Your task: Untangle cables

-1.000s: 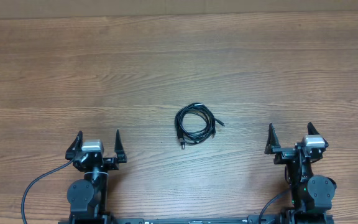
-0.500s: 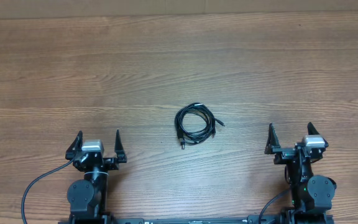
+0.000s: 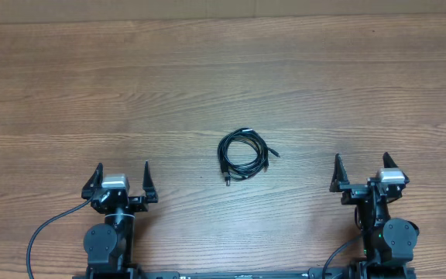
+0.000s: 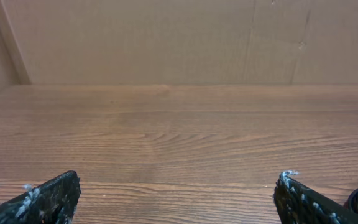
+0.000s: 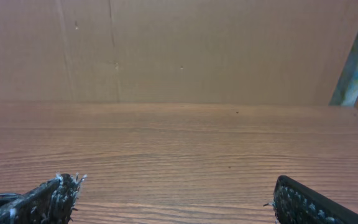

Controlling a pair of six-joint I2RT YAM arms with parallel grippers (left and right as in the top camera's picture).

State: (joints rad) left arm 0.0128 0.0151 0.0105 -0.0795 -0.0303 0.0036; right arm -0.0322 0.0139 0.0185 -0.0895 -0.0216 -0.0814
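Where the arms sit: both are folded low at the near edge of the wooden table (image 3: 207, 77), with the left gripper (image 3: 122, 166) and right gripper (image 3: 362, 158) aimed at the far side.
Left gripper: jaws spread wide with nothing between them; its fingers (image 4: 48, 199) frame bare wood in the wrist view.
Right gripper: jaws likewise parted wide and empty, fingers (image 5: 48, 198) low in its own view.
Cables: the cables (image 3: 243, 154) lie in one small loose coil near the table's middle, between the two arms and a little farther out, well apart from both grippers.
Hard to make out: the number of cords in the coil cannot be told from overhead; one plug end (image 3: 228, 181) pokes out at its near left.
Cut off: only a sliver of the coil shows at the bottom right of the left wrist view and the bottom left of the right wrist view.
Edges: a brown panel wall (image 4: 166, 37) rises along the far edge; a pale upright post (image 5: 353, 68) stands at far right.
Open room: bare wood surrounds the coil on every side.
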